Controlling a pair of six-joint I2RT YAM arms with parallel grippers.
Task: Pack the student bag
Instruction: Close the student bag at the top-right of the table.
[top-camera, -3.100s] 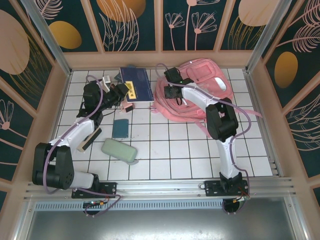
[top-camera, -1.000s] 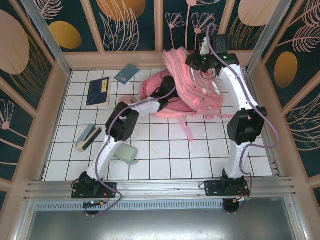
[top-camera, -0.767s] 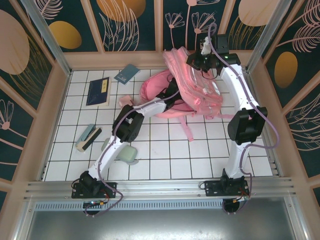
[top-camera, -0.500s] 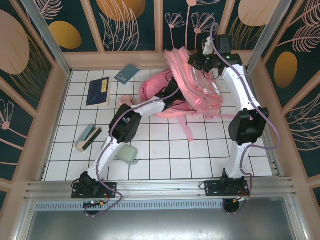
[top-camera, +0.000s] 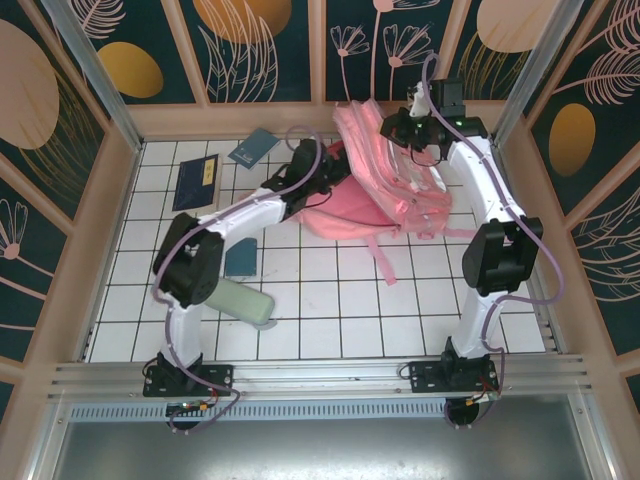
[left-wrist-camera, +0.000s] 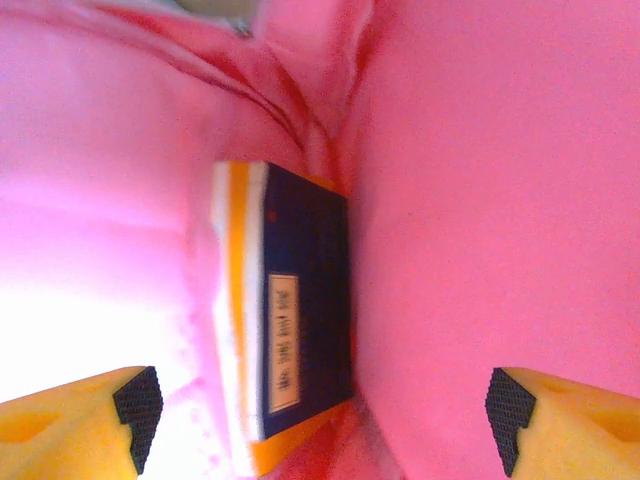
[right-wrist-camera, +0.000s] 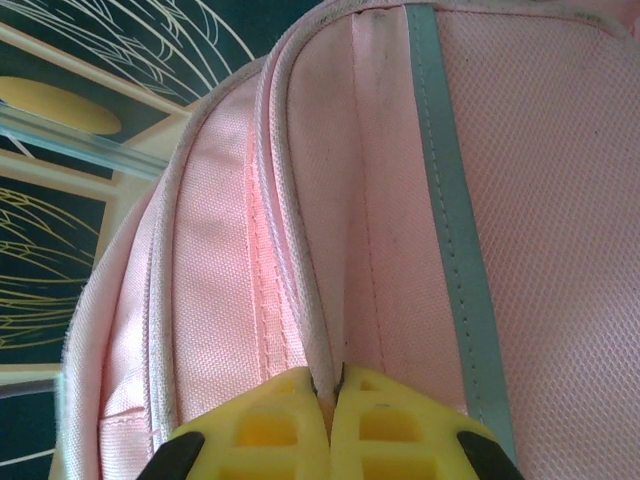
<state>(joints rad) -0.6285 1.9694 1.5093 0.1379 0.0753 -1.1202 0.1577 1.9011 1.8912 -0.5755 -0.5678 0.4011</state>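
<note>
So, quick update from my end: the left gripper (left-wrist-camera: 320, 410) is letting go. Its jaws are standing wide apart now where a second ago they were clamped, and the dark blue book with the orange edge and white label (left-wrist-camera: 300, 330) is sitting on its own ahead of the black pads (left-wrist-camera: 135, 400), tucked into the lining of the big pink fabric backpack (left-wrist-camera: 480, 200). From overhead I'm watching the left gripper (top-camera: 312, 160) backing out toward the mouth of the backpack (top-camera: 385, 190), with the elbow swinging out over the left of the white tiled table (top-camera: 330, 300). I'm reading that as one book delivered and the arm coming out for the next item. The right gripper (right-wrist-camera: 330, 385) is pinching shut on a fold of fabric along a seam of the backpack (right-wrist-camera: 400, 200). In the overhead view the right gripper (top-camera: 405, 125) is holding the top of it up at the far right, close to the back wall, which I'm guessing is what's keeping the opening usable. Plenty is waiting on the tiles to the left: a flat dark blue notebook (top-camera: 197, 182), a small teal booklet (top-camera: 254, 147), a small dark teal flat thing (top-camera: 240, 258) and a pale green soft pencil case (top-camera: 242, 300). So I'm calling this still early in the packing.
</note>
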